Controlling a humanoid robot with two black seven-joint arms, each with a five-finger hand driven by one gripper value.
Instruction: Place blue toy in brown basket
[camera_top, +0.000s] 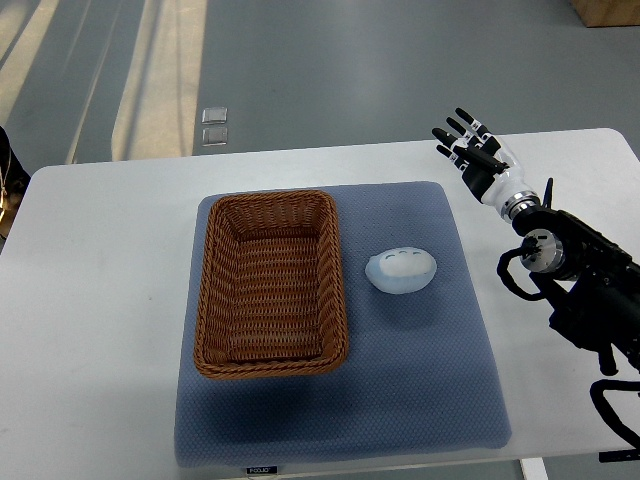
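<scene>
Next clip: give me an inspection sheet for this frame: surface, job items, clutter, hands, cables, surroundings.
Surface: white table with a blue-grey mat laid on it.
Job items: brown basket on the mat's left half, nothing inside; pale blue toy on the mat just right of the basket, apart from it.
Clutter: nothing seen.
Hands: right hand raised over the table's far right, fingers spread, holding nothing, well clear of the toy; left hand not in view.
Cables: black loops along the right arm.
Surroundings: grey floor with two small pale squares beyond the table.
</scene>
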